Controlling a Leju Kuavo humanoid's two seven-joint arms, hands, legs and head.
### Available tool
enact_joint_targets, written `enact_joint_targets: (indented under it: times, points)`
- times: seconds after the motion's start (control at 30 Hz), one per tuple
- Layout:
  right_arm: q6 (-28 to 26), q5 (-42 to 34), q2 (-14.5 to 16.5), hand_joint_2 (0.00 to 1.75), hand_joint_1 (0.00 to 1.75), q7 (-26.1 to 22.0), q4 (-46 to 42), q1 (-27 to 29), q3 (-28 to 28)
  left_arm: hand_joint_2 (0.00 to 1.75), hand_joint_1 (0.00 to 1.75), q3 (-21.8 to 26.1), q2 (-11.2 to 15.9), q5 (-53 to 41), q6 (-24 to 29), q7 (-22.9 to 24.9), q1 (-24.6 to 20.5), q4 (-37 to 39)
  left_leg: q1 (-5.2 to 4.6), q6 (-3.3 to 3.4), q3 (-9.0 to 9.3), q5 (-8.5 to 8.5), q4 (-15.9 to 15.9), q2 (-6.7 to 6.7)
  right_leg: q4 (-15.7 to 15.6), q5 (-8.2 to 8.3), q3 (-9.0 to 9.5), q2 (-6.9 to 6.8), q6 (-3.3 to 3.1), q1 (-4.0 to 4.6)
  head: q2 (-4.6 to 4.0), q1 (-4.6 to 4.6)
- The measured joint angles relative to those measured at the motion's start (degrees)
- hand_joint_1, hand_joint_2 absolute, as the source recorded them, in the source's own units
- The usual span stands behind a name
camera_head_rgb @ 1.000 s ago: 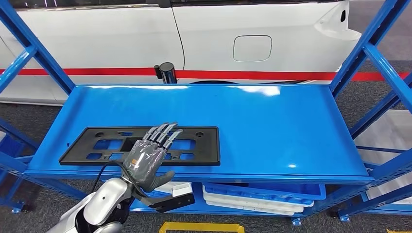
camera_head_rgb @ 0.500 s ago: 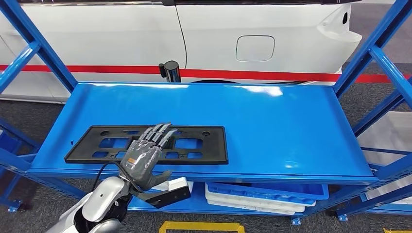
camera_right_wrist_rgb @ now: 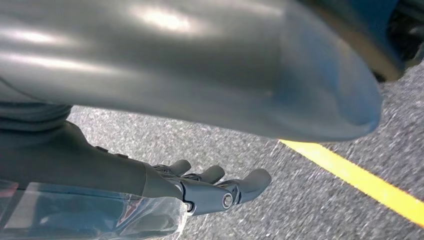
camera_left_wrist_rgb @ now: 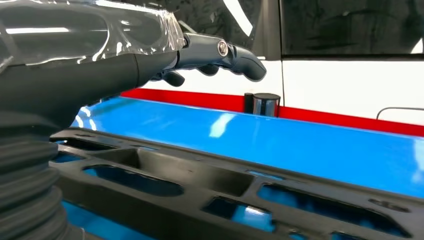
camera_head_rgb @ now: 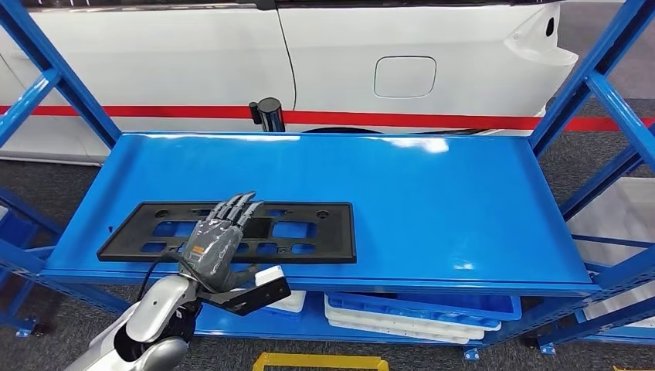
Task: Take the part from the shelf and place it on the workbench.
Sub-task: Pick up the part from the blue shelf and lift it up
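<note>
The part (camera_head_rgb: 309,230) is a flat black plastic plate with several rectangular cut-outs. It lies on the blue shelf (camera_head_rgb: 448,201) near the front left edge. My left hand (camera_head_rgb: 216,243) reaches over the plate's middle with fingers stretched forward and apart, and its thumb sits in front of the shelf's lip. In the left wrist view the fingers (camera_left_wrist_rgb: 220,52) hover above the plate (camera_left_wrist_rgb: 200,175) with a gap and hold nothing. My right hand (camera_right_wrist_rgb: 200,192) hangs over the grey floor, fingers loosely extended and empty.
Blue shelf uprights (camera_head_rgb: 587,85) slant up on both sides. A white car (camera_head_rgb: 386,62) beyond a red barrier belt stands behind the shelf, beside a black post (camera_head_rgb: 267,116). Blue and white bins (camera_head_rgb: 417,309) sit on the lower shelf. A yellow floor line (camera_right_wrist_rgb: 360,182) runs near my right hand.
My left hand has slid a little to the left along the plate, still above it. The view itself has shifted slightly. The plate stays flat on the shelf.
</note>
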Motion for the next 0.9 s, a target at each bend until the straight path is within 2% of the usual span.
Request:
enact_joint_targets:
  times: [0.03, 0.07, 0.13, 0.17, 0.2, 0.23, 0.3, 0.33, 0.37, 0.47, 0.53, 0.57, 0.63, 0.67, 0.7, 0.73, 0.77, 0.83, 0.87, 0.9]
  points:
    - [0.01, 0.03, -0.01, 0.0, 0.0, 0.0, 0.0, -0.03, 0.0, 1.75, 0.0, 0.15, 0.13, 0.18, 0.13, 0.03, 0.01, 0.22, 0.12, -0.32, -0.79, -1.14, 1.8, 0.04, -0.12, 0.1, 0.06, -0.02, -0.31, -0.12, 0.0, -0.05]
    - [0.01, 0.06, -0.01, 0.0, 0.0, 0.0, 0.0, -0.07, 0.01, 1.75, 0.0, 0.27, 0.27, 0.4, 0.27, 0.08, 0.06, 0.48, 0.26, -0.63, -2.21, -2.84, 4.99, 0.08, -0.17, 0.13, 0.1, -0.04, -0.52, -0.2, 0.0, -0.11]
    - [0.04, 0.11, -0.01, 0.0, 0.0, 0.0, 0.0, -0.06, 0.04, 1.75, 0.0, 0.43, 0.55, 0.86, 0.6, 0.16, 0.42, 1.07, 0.42, -1.14, -5.98, -6.23, 13.08, 0.1, -0.16, 0.11, 0.09, -0.06, -0.74, -0.19, 0.0, -0.18]
    - [0.06, 0.12, -0.01, 0.0, 0.0, 0.0, 0.0, -0.02, 0.08, 1.75, 0.0, 0.55, 0.7, 1.03, 0.75, 0.2, 0.72, 1.44, 0.49, -1.3, -7.34, -6.91, 15.82, 0.11, -0.16, 0.1, 0.1, -0.05, -0.75, -0.18, 0.0, -0.19]
    - [0.07, 0.13, -0.01, 0.0, 0.0, 0.0, 0.0, 0.02, 0.13, 1.75, 0.0, 0.73, 0.87, 1.19, 0.93, 0.21, 0.97, 1.76, 0.56, -1.37, -7.73, -6.49, 16.34, 0.11, -0.15, 0.09, 0.12, -0.04, -0.74, -0.19, 0.0, -0.2]
    - [0.07, 0.13, -0.01, 0.0, 0.0, 0.0, 0.0, 0.03, 0.2, 1.75, 0.0, 0.97, 1.01, 1.33, 1.15, 0.23, 1.12, 2.08, 0.61, -1.37, -6.98, -5.12, 14.47, 0.11, -0.15, 0.08, 0.16, -0.02, -0.72, -0.19, 0.0, -0.2]
    - [0.07, 0.14, -0.01, 0.0, 0.0, 0.0, 0.0, 0.0, 0.35, 1.75, 0.0, 1.51, 1.3, 1.53, 1.6, 0.33, 1.18, 2.64, 0.65, -1.18, -3.24, -1.31, 6.23, 0.12, -0.13, 0.0, 0.32, 0.01, -0.56, -0.12, 0.0, -0.21]
    - [0.07, 0.14, -0.01, 0.0, 0.0, -0.01, 0.0, -0.04, 0.4, 1.75, 0.0, 1.72, 1.43, 1.62, 1.78, 0.37, 1.17, 2.89, 0.55, -0.94, -1.51, 0.02, 2.57, 0.1, -0.09, -0.07, 0.36, 0.02, -0.4, -0.01, 0.0, -0.2]
    - [0.08, 0.14, -0.01, 0.0, 0.0, -0.02, 0.0, -0.06, 0.44, 1.75, 0.0, 1.91, 1.57, 1.69, 1.92, 0.42, 1.21, 3.16, 0.42, -0.68, -0.39, 0.75, 0.19, 0.08, -0.07, -0.11, 0.36, 0.02, -0.19, 0.11, 0.0, -0.19]
    - [0.12, 0.13, -0.03, 0.0, 0.0, -0.09, 0.0, -0.06, 0.48, 1.75, 0.0, 2.56, 1.93, 1.87, 2.25, 0.61, 1.57, 3.98, 0.21, 0.28, 0.01, 1.1, -0.79, 0.06, -0.11, -0.1, 0.27, 0.03, 0.55, 0.11, 0.0, -0.17]
    - [0.22, 0.1, -0.13, 0.0, 0.0, -0.14, 0.0, -0.06, 0.48, 1.75, 0.0, 2.97, 2.13, 1.98, 2.34, 0.73, 1.67, 4.45, 0.37, 1.01, 0.14, 1.41, -1.07, 0.13, 1.66, -1.48, -0.42, -0.06, 1.1, -0.02, 0.0, -0.12]
    - [0.29, 0.09, -0.19, 0.0, 0.0, -0.16, 0.0, -0.06, 0.48, 1.75, 0.0, 3.1, 2.21, 2.04, 2.36, 0.78, 1.69, 4.69, 0.48, 1.33, 0.19, 1.53, -1.2, 0.17, 4.43, -3.13, -1.63, -0.1, 1.33, -0.09, 0.0, -0.08]
    - [0.43, 0.04, -0.23, 0.0, 0.0, -0.17, 0.0, -0.02, 0.49, 1.75, 0.0, 3.29, 2.35, 2.26, 2.4, 0.84, 1.81, 5.21, 0.45, 1.62, 0.14, 1.55, -1.19, 0.21, 12.38, -6.83, -5.23, -0.14, 1.62, -0.16, 0.0, 0.01]
    - [0.47, 0.02, -0.25, 0.0, 0.0, -0.17, 0.0, 0.02, 0.49, 1.75, 0.0, 3.38, 2.41, 2.37, 2.45, 0.84, 1.88, 5.48, 0.43, 1.65, 0.15, 1.56, -1.18, 0.21, 15.65, -7.85, -6.78, -0.14, 1.71, -0.19, 0.0, 0.02]
    - [0.49, 0.01, -0.26, 0.0, 0.0, -0.17, 0.0, 0.04, 0.5, 1.75, 0.0, 3.49, 2.46, 2.48, 2.5, 0.85, 1.91, 5.7, 0.42, 1.65, 0.18, 1.54, -1.17, 0.19, 16.88, -7.76, -7.4, -0.14, 1.77, -0.19, 0.0, 0.03]
    - [0.48, 0.01, -0.27, 0.0, 0.0, -0.17, 0.0, 0.05, 0.5, 1.75, 0.39, 3.62, 2.49, 2.56, 2.56, 0.86, 1.91, 5.89, 0.42, 1.63, 0.25, 1.53, -1.16, 0.16, 15.9, -6.67, -6.97, -0.14, 1.75, -0.2, 0.0, 0.03]
    - [0.48, 0.01, -0.28, 0.0, 0.0, -0.17, 0.0, 0.03, 0.5, 1.75, 0.82, 3.76, 2.51, 2.61, 2.6, 0.89, 1.92, 6.06, 0.42, 1.58, 0.36, 1.49, -1.16, 0.12, 12.75, -4.79, -5.48, -0.15, 1.69, -0.2, 0.0, 0.03]
    - [0.41, 0.01, -0.31, 0.0, 0.0, -0.17, 0.0, -0.06, 0.5, 1.75, 1.7, 4.05, 2.59, 2.69, 2.73, 0.97, 1.94, 6.43, 0.25, 1.32, 0.48, 1.32, -1.07, 0.08, 4.51, -1.33, -1.48, -0.15, 1.43, -0.14, 0.0, 0.03]
    - [0.37, 0.01, -0.32, 0.0, 0.0, -0.17, 0.0, -0.1, 0.5, 1.75, 1.75, 4.21, 2.73, 2.74, 2.8, 1.02, 1.95, 6.64, 0.12, 1.1, 0.47, 1.25, -1.02, 0.08, 1.63, -0.42, -0.13, -0.14, 1.24, -0.1, 0.0, 0.01]
    - [0.33, 0.01, -0.31, 0.0, 0.0, -0.17, 0.0, -0.12, 0.5, 1.75, 1.75, 4.35, 2.86, 2.8, 2.9, 1.05, 1.97, 6.84, 0.0, 0.85, 0.43, 1.22, -1.02, 0.08, 0.23, -0.19, 0.48, -0.13, 1.05, -0.01, 0.0, -0.01]
